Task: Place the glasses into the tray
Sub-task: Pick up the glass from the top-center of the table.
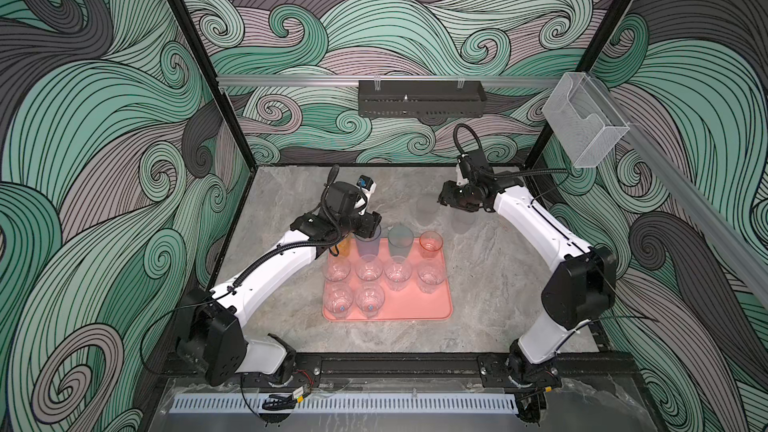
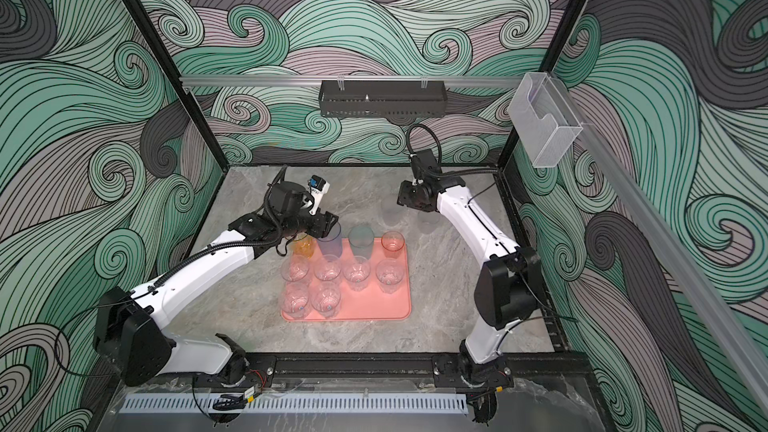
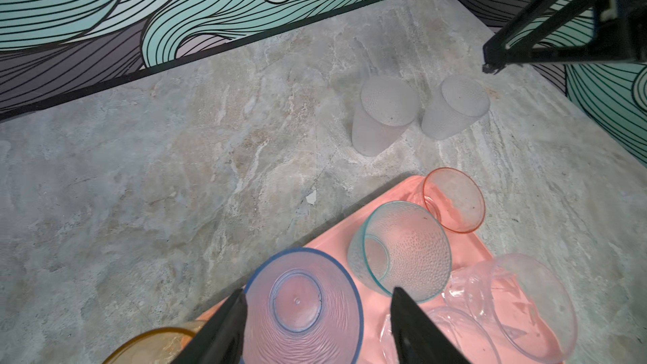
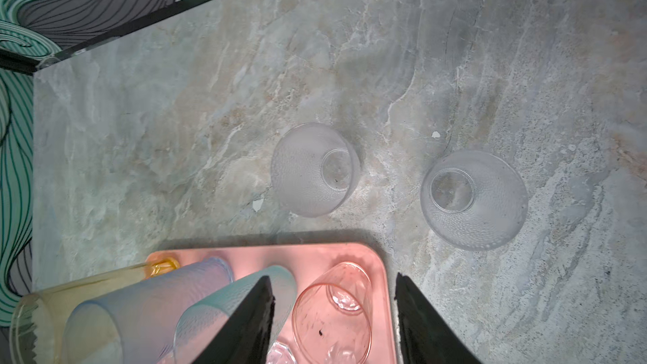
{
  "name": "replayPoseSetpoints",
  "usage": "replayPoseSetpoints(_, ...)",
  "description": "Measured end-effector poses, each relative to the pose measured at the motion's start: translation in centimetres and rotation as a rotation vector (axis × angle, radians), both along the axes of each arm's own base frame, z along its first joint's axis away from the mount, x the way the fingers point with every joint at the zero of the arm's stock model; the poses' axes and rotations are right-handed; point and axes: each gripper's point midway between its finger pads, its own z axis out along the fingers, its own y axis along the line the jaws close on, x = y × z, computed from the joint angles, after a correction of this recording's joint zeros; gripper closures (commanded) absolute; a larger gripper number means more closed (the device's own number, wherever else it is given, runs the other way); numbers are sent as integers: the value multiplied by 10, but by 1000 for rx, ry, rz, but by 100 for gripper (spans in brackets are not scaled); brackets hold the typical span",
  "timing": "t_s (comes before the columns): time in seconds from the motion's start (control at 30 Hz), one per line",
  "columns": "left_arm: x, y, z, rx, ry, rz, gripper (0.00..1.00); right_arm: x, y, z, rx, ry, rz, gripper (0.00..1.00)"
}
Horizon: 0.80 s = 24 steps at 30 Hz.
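The left gripper (image 3: 318, 294) holds its jaws apart, hovering above the tall blue-violet see-through tumbler (image 1: 368, 245). That tumbler stands upright in the far row of the flat salmon-pink tray (image 1: 415, 305), between a tall amber tumbler (image 1: 343, 248) on the left and a tall teal tumbler (image 1: 400, 241), with a short reddish tumbler (image 1: 431, 243) rightmost. Six short clear glasses (image 1: 369, 270) fill the nearer rows. The right gripper (image 4: 333, 276), jaws apart and empty, hangs farther back near two frosted clear tumblers (image 4: 313, 169) (image 4: 472, 199), which stand on the grey marble table (image 1: 498, 305) beyond the tray.
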Motion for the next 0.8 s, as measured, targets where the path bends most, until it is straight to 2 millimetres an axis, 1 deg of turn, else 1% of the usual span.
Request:
replayPoseSetpoints(0.2,4,7,-1,27,-13,33,23,17,4,-38,-31,73,6,45)
replayPoseSetpoints(0.3,4,7,-3,32,-7,32,16,25,7,-49,-43,89,12,46)
replayPoseSetpoints(0.43,1,1,-3,11,5,2,17,35,10,-57,-54,95,24,48)
replayPoseSetpoints(0.6,-8,-12,0,-24,1,-98,18,47,15,-65,-53,98,36,55)
replayPoseSetpoints(0.7,-19,-18,-4,-21,-23,-183,18,51,17,-75,-62,110,45,58)
replayPoseSetpoints(0.8,-32,-19,-9,-2,-69,-269,18,50,17,-86,-75,130,56,63)
